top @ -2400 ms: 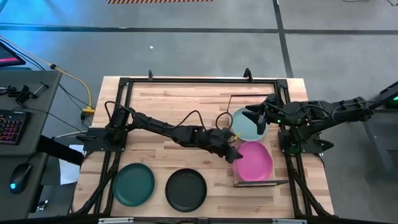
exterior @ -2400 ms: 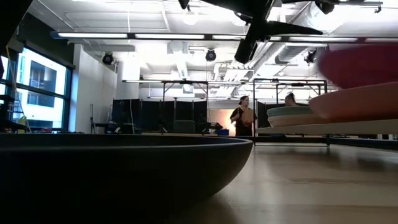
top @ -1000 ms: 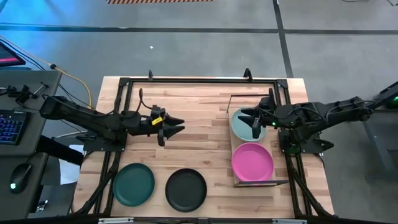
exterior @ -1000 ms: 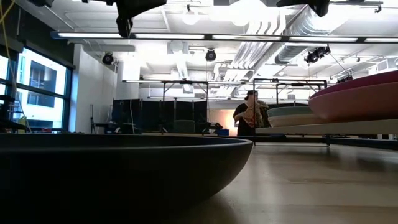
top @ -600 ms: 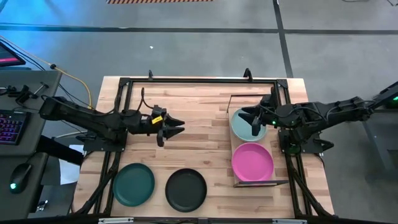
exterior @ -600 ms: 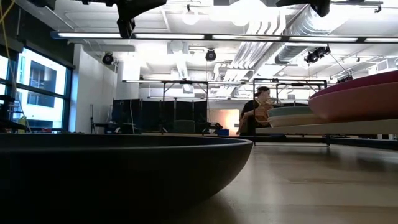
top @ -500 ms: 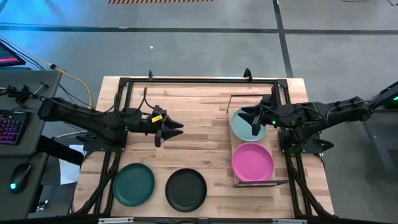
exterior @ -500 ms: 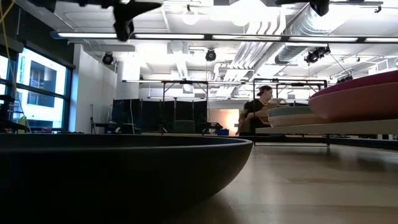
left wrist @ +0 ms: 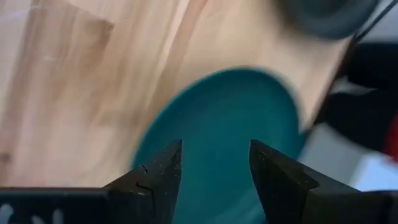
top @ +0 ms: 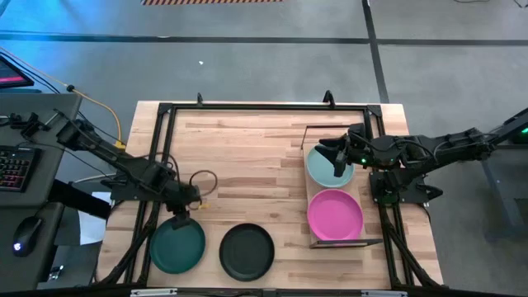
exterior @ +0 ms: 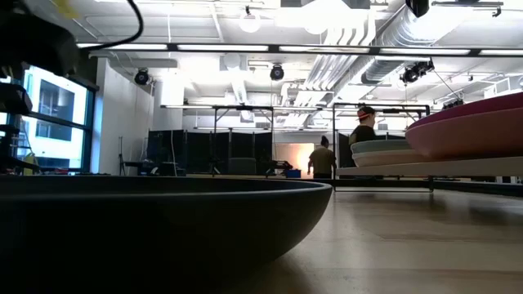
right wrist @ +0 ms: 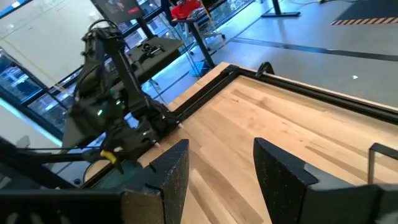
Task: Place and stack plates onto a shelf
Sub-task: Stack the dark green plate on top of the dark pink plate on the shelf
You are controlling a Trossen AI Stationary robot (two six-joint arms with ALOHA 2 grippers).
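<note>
The dark green plate (top: 177, 244) lies on the table's near left; the left claw (top: 181, 219), fingers spread, hovers at its rim, needing to descend and grip. The right claw (top: 337, 162), parted, waits over the shelf (top: 313, 242).

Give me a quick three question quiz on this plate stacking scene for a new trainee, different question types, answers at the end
1. True or false: the magenta plate lies on the shelf.
2. Which plate is the left gripper over? A) black plate B) dark green plate C) pale teal plate
3. Fill in: the right gripper hangs over the ____ plate.

Key:
1. True; it lies beside the pale teal plate.
2. B; the open left gripper is at the edge of the dark green plate, and the black plate lies beside it.
3. Pale teal; the fingers are open.
</note>
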